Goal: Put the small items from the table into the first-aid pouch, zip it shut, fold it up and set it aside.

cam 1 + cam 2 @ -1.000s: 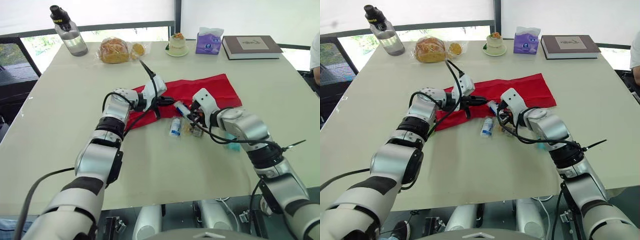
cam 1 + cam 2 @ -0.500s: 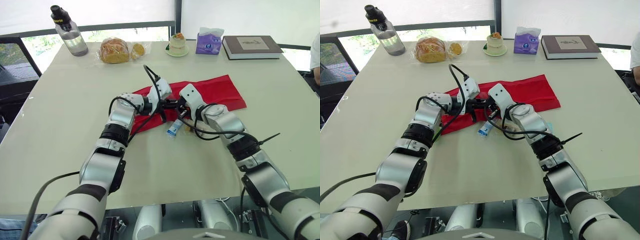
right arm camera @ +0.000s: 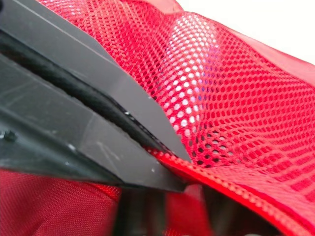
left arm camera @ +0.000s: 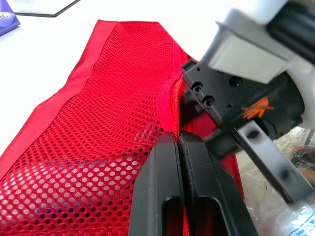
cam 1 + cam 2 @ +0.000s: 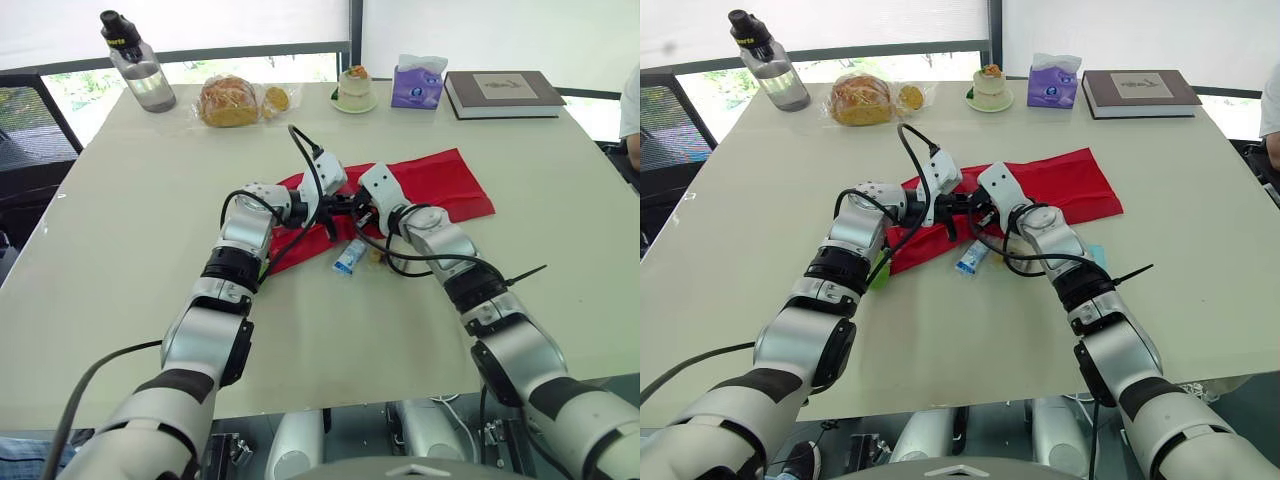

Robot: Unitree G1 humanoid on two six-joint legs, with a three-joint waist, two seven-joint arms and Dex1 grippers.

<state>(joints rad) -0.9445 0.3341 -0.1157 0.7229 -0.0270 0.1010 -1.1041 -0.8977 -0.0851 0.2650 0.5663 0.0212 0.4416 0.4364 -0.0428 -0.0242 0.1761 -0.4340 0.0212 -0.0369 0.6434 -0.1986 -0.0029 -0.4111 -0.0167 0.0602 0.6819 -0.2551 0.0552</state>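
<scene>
Red mesh pouch (image 5: pixel 440 185), one, lay flat on the counter (image 5: pixel 120 250), its long axis running near-left to far-right. Left pincer (image 4: pixel 178 140) was pressed together on its mesh edge; the right pincer (image 5: pixel 360 210) sat just beside it, state untellable. One tube (image 5: pixel 349 256), one clear packet (image 5: pixel 378 256) and one teal item (image 5: pixel 1096 254) lay just beside the pouch's near edge.

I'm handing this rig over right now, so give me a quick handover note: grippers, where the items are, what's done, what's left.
Left gripper: shut on the edge of the mesh pocket of the red first-aid pouch.
Right gripper: at the same pocket edge, facing the left one; its grip can't be judged.
Pouch: unfolded flat on the table.
On the table outside it: a blue-and-white tube, a clear packet beside it, and a teal item by the right forearm.
Done: pocket edge gripped, at least one item in the pouch.
Left: load the remaining items, zip, fold, set aside.
</scene>
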